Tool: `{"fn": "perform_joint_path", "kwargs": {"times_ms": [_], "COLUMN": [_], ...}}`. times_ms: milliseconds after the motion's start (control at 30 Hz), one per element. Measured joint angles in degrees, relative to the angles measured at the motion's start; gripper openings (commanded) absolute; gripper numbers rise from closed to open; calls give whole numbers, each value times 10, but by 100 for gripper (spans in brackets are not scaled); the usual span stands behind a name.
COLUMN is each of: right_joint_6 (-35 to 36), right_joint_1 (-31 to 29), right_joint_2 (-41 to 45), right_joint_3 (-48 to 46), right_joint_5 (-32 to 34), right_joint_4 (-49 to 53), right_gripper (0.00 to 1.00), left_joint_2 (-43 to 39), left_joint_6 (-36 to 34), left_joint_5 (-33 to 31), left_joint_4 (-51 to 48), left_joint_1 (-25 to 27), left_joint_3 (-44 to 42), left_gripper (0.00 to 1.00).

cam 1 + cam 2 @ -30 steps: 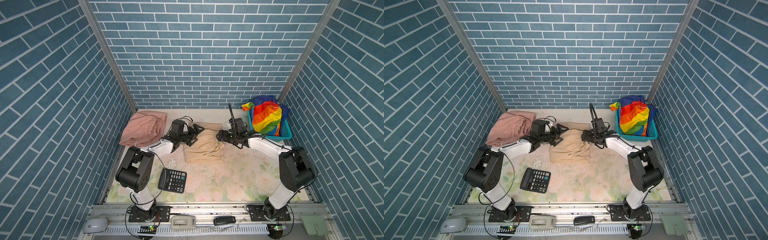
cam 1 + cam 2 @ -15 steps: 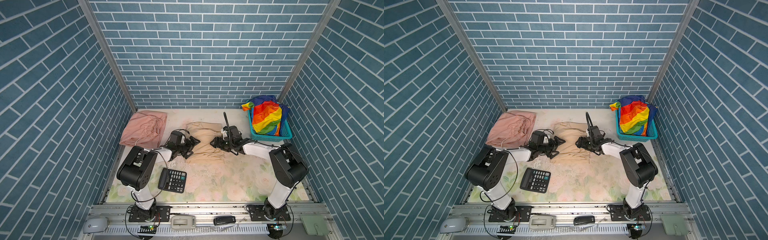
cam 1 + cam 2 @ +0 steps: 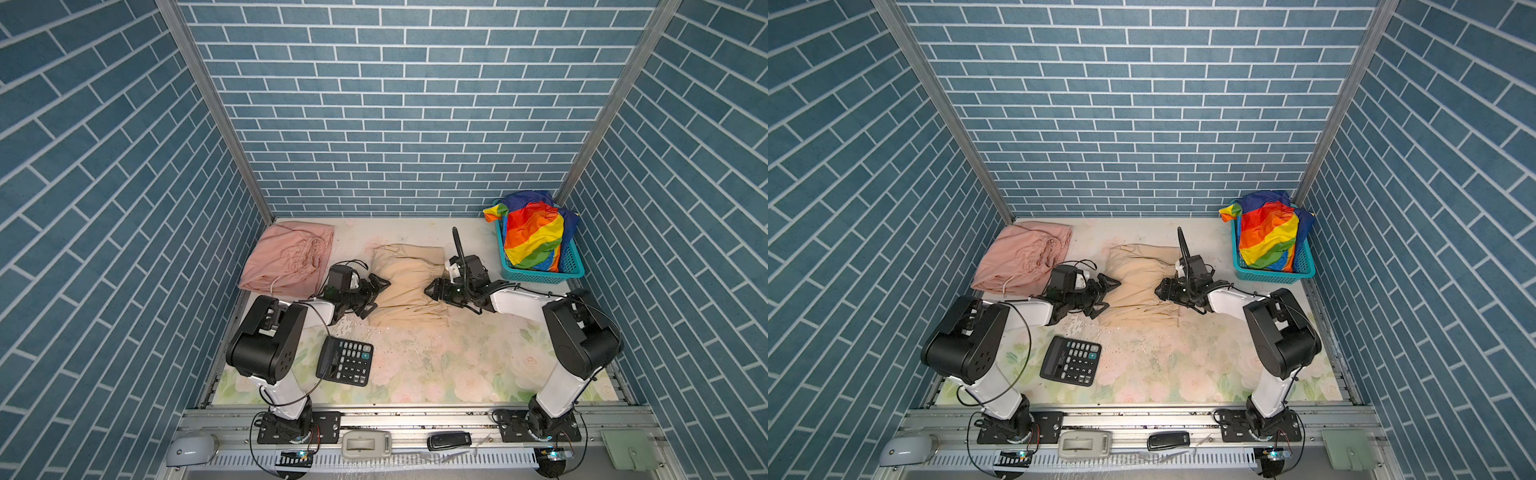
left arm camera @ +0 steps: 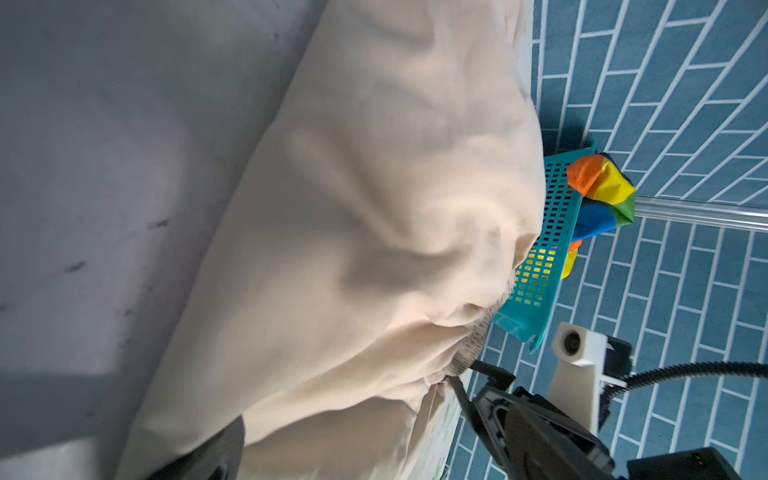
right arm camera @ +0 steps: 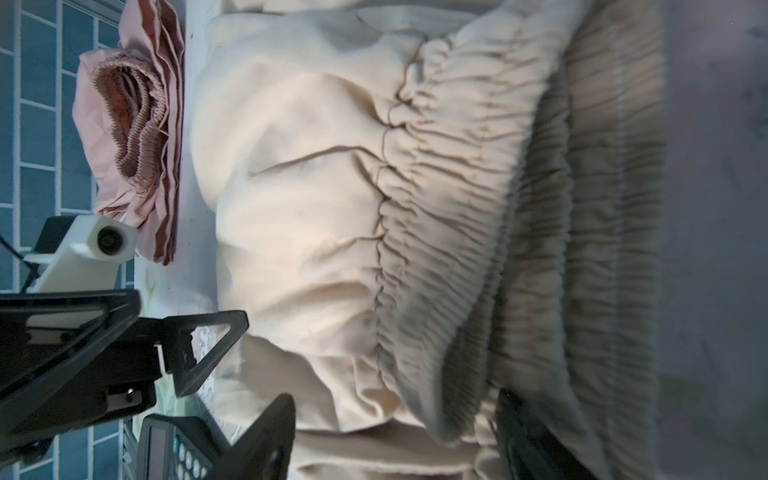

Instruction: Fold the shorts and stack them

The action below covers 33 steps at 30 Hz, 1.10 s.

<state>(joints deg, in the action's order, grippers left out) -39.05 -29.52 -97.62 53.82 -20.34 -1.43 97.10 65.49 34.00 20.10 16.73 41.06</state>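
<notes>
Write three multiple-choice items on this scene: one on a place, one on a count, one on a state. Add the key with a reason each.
1. The rainbow-striped shorts lie: A in the teal basket; B on the calculator; C under the calculator.
2. Shorts in view: A two; B three; C five.
3. The left tool is: A open; B shut on the calculator; C shut, holding nothing.
Key: 1 A, they fill the basket; 2 B, pink shorts, beige shorts and the rainbow ones; 3 A, its jaws stand spread beside the beige shorts.
</notes>
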Motion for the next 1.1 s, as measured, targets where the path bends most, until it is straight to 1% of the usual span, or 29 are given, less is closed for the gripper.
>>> {"fn": "perform_joint_path", "kwargs": {"times_ms": [100,200,300,433,600,700,833,900,967,1100], "right_joint_6": [21,47,62,65,68,70,74,76,78,80], "right_joint_1": [20,40,52,49,32,19,4,-1,-4,-8], "right_joint_2": [50,62,40,-22,-87,-102,-110,-111,-111,-111], "right_joint_3": [15,58,91,101,109,138,153,158,163,171], "right_joint_5": [11,26,30,23,21,21,35,47,62,88], "right_joint_4": [54,96,121,134,150,151,162,172,181,195], "right_gripper": [89,92,95,96,87,78,72,65,53,34], "left_joint_2": [-14,-40,-68,-85,-84,-83,-83,-82,-79,-68], "left_joint_6": [-38,-77,-108,-131,-139,-139,-139,-139,-139,-139], "left_joint_5": [-10,-22,-31,-37,-40,-42,-42,-42,-42,-42], "left_joint_4": [-70,-130,-166,-194,-214,-221,-224,-224,-224,-221], "left_joint_1": [0,0,-1,-2,-2,-2,-2,-2,-2,-2], "left_joint_3": [37,82,116,124,108,100,100,100,100,98], "left_gripper": [100,100,100,100,100,100,100,100,100,100]}}
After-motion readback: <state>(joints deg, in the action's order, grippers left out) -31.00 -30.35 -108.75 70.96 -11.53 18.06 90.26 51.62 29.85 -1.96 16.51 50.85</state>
